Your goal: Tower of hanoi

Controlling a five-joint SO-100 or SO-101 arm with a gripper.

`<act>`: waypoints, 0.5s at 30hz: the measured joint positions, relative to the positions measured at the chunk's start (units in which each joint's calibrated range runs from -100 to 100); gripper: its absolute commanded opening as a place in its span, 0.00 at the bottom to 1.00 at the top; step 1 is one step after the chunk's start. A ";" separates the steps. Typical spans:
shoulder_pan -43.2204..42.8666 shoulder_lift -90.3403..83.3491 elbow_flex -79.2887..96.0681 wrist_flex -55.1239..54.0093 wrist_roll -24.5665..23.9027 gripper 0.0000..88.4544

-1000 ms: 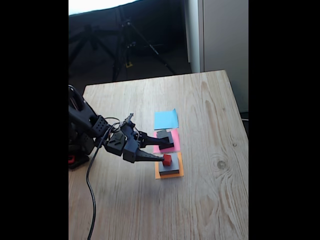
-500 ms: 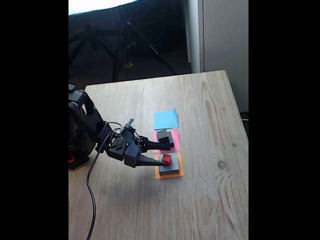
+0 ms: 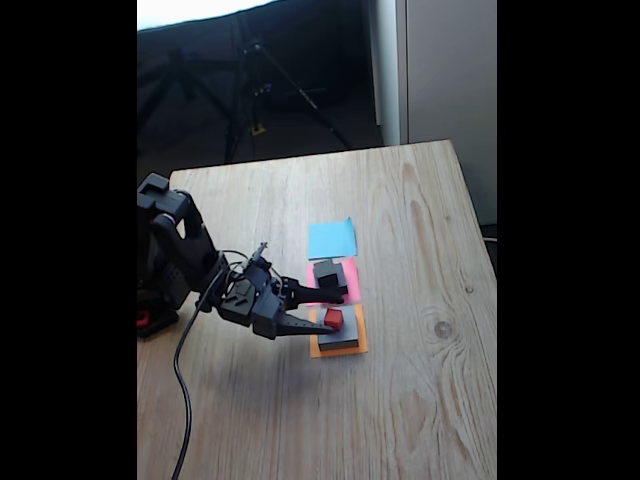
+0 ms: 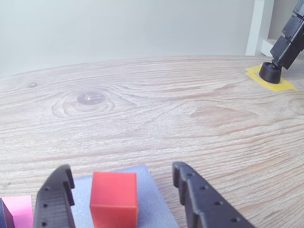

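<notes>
1. Your claw (image 4: pixel 121 190) stands open, holding nothing; the red cube (image 4: pixel 114 198) sits squarely between its two dotted fingers (image 4: pixel 54 199), clear of both.
2. You see the cube resting on the large flat grey block (image 3: pixel 342 337), matte with crisp edges.
3. Beyond the claw's upper finger in the fixed view, a black cube (image 3: pixel 327 273) sits on another grey block over pink paper (image 3: pixel 351 285).
4. Underneath lies grained wooden table (image 4: pixel 156 109).
</notes>
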 measured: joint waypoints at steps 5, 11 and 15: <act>0.00 2.48 0.00 -2.00 0.00 0.26; 0.00 4.53 -0.09 -3.36 0.00 0.25; 0.10 4.79 -0.09 -4.00 0.00 0.24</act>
